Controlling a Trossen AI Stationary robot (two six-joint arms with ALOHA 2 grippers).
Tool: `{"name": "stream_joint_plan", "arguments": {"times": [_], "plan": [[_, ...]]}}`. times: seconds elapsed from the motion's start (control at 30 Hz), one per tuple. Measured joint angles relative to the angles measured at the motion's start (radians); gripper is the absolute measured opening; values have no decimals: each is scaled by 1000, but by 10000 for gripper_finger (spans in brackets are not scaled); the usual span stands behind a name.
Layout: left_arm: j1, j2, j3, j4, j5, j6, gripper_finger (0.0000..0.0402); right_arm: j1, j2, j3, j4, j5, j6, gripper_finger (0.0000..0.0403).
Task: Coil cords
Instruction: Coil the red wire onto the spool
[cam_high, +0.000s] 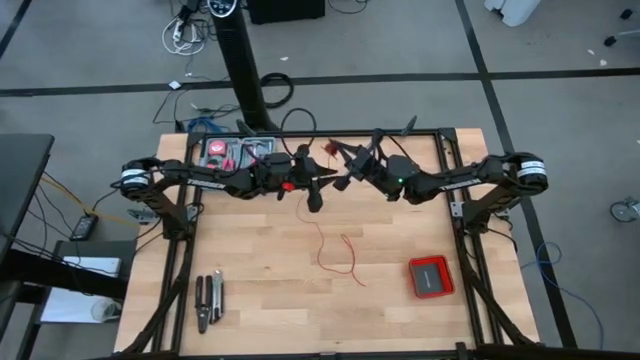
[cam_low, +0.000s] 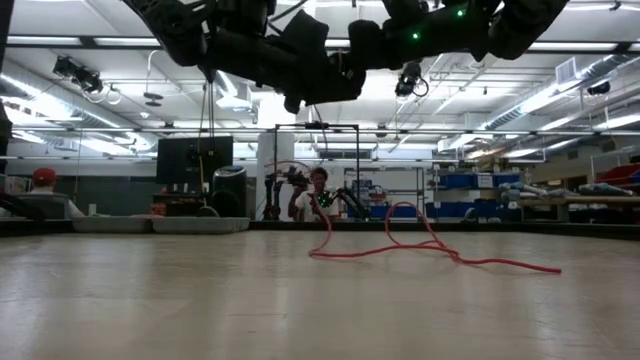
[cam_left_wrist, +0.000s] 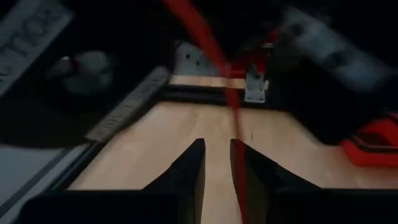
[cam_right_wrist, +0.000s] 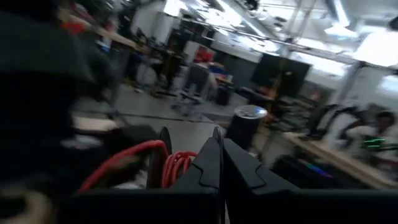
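Left end effector (cam_left_wrist: 216, 163) parted beside red wire (cam_high: 335, 255) – slack may be lost; right end effector (cam_right_wrist: 218, 152) pressed together, coil could unwind – tail dragged across bench (cam_high: 260, 300)

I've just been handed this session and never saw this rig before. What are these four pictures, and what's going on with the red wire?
Two dark robot arms work over a wooden table. One camera looks down from above, one sits at table height, one rides on each wrist. The left gripper and right gripper meet raised above the far middle. The red wire hangs from them and trails in loose loops on the table. The left fingers stand apart, the wire running between them. The right gripper is shut, with coiled wire beside it. Also there: a red box and pliers.
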Motion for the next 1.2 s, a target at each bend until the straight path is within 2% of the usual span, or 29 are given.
{"name": "stream_joint_plan", "arguments": {"times": [0.13,0.27,0.67,0.9,1.2], "plan": [[1,-8,1,-8,8,4,79,28,-33,0,-1,89,-102,1],[1,-10,3,-28,10,5,78,47,-66,0,-10,114,-151,1],[1,-14,50,-154,16,34,83,51,-80,-2,-95,133,-158,1],[-1,-15,53,-135,137,77,83,51,-108,-40,-34,146,-158,1],[-4,-38,55,-142,99,117,83,51,-179,-163,40,123,-175,1]]}}
